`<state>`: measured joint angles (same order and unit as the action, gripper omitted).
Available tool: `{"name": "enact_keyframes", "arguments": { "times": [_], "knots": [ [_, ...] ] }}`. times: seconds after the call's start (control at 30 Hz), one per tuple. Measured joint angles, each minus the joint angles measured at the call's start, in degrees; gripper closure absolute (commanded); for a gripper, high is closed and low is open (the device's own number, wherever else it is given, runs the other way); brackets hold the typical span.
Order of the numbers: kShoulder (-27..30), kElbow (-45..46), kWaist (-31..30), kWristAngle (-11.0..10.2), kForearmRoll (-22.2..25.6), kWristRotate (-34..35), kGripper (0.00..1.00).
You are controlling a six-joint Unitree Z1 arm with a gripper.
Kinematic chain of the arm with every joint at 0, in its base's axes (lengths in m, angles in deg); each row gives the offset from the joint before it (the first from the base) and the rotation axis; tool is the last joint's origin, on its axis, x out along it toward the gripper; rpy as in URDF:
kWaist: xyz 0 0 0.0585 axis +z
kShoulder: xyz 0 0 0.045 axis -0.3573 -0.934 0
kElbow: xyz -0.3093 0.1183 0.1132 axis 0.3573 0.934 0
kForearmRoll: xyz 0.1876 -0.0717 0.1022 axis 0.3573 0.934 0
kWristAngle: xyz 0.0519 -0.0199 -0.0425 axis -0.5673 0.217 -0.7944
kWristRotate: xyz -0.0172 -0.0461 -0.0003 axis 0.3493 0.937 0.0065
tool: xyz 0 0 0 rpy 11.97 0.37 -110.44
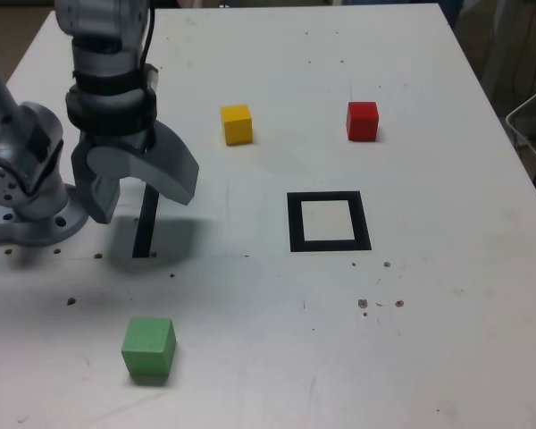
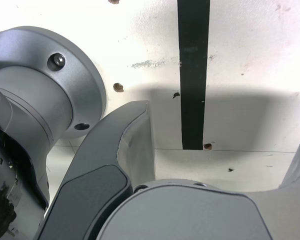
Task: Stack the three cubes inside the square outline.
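Note:
Three cubes lie apart on the white table in the exterior view: the yellow cube [image 1: 237,123] at the back middle, the red cube [image 1: 363,121] at the back right, the green cube [image 1: 148,347] near the front left. The square outline [image 1: 295,222], black with a white centre, is in the middle and holds nothing. My gripper [image 1: 143,201] hangs open at the left, above a thin black strip [image 1: 146,228], far from every cube. In the wrist view the gripper [image 2: 222,130] stands wide with only table between its jaws; no cube shows there.
The arm's grey base [image 1: 31,210] is bolted at the exterior view's left, close beside the gripper, and also fills one side of the wrist view as the base [image 2: 40,90]. The black strip [image 2: 193,75] runs under the jaws. White cables [image 1: 531,116] hang off the table's right edge.

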<state>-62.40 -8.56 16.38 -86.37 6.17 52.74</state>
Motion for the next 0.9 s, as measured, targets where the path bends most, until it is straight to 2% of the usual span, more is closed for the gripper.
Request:
{"name": "enact_keyframes", "arguments": {
  "times": [0.33,0.53,0.63,0.8,0.9],
  "knots": [
    [1.2,-0.2,0.0,-1.3,0.6,0.0,0.00],
    [0.7,-3.0,0.4,-3.6,2.4,-1.1,0.00],
    [-0.5,-5.8,2.7,-4.1,5.0,-4.3,0.00],
    [-1.1,-10.7,6.5,-3.8,10.5,-9.4,0.00],
    [-1.5,-13.8,7.9,-3.7,12.1,-11.6,0.00]
  ]
}}
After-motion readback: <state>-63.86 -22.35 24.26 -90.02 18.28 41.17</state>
